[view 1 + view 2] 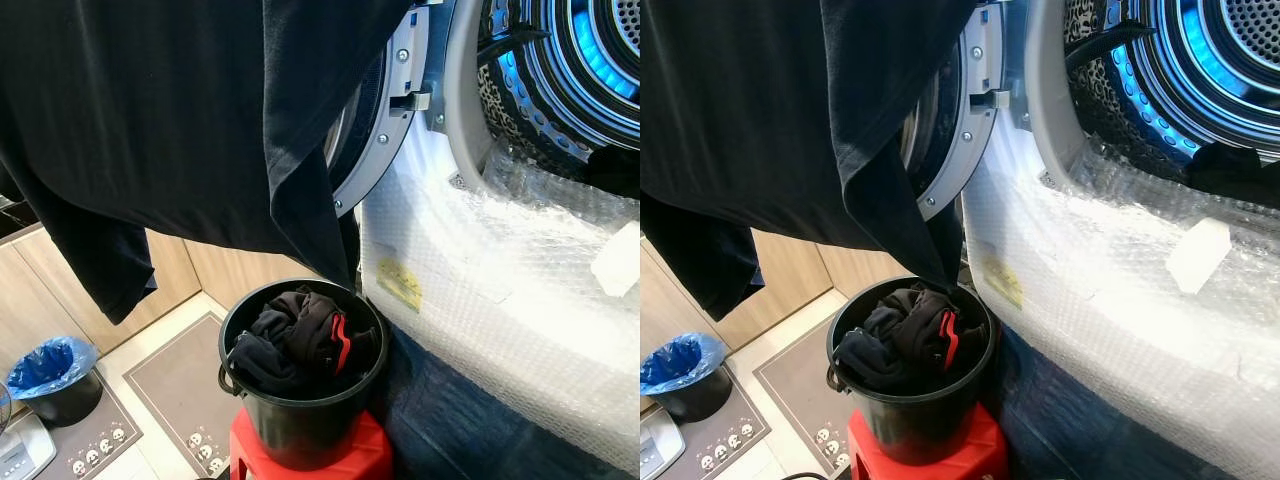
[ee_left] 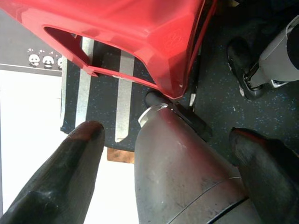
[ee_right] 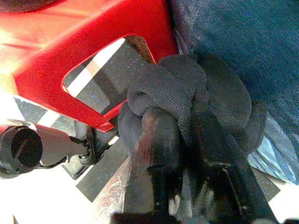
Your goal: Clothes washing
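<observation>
Dark clothes [image 1: 300, 335] fill the black bucket [image 1: 300, 420]; a black garment [image 1: 180, 110] hangs above, perhaps a shirt.

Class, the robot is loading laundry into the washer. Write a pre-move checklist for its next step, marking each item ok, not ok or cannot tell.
1. Washer door open: ok.
2. Drum reachable past the hanging black garment: cannot tell.
3. Right gripper shut on dark cloth: ok.
4. Left gripper open and free: ok.
5. Bucket seated on red stool: ok.
6. Clothes left in bucket: ok.
</observation>
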`<state>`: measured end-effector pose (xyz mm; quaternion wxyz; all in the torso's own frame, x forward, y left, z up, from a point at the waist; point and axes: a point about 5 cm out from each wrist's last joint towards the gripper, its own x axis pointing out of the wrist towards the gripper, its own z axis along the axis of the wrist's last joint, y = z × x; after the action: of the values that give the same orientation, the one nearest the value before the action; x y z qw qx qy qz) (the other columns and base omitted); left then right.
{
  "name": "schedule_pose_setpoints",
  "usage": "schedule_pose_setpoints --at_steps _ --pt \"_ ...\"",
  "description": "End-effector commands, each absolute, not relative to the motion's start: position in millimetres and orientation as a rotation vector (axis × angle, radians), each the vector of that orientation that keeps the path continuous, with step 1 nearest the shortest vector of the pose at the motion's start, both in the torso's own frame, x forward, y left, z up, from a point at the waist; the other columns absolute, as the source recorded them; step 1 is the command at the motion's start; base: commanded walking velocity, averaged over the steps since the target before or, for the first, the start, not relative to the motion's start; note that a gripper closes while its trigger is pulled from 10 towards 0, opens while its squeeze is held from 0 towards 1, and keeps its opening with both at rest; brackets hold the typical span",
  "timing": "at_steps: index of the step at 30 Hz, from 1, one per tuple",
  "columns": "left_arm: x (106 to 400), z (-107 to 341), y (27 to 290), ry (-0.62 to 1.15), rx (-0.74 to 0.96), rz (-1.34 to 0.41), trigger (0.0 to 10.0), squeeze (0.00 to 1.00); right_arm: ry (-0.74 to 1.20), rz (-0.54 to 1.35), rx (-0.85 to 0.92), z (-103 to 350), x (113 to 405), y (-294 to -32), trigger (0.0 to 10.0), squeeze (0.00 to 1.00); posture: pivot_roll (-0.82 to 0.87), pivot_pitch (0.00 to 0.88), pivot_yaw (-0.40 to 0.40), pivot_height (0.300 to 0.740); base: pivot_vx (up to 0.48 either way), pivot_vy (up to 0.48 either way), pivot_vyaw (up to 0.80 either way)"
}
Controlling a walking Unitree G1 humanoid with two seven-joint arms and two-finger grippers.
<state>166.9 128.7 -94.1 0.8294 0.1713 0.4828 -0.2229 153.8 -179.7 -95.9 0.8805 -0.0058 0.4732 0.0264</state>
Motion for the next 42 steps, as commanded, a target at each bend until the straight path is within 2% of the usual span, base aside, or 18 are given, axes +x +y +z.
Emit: schedule_pose_setpoints --at_steps 1,42 --pt "161 -97 132 1.061 0.363 -0.470 10.0 0.00 0.997 0.056 0.002 -97 152 -178 10.0 0.00 -0.16 0.000 0.068 0.740 0.000 0.000 0.00" --pt "175 -91 126 1.033 0.370 -0.503 10.0 0.00 1.002 0.083 -0.038 -98 150 -176 10.0 0.00 -0.16 0.000 0.065 0.740 0.000 0.000 0.00"
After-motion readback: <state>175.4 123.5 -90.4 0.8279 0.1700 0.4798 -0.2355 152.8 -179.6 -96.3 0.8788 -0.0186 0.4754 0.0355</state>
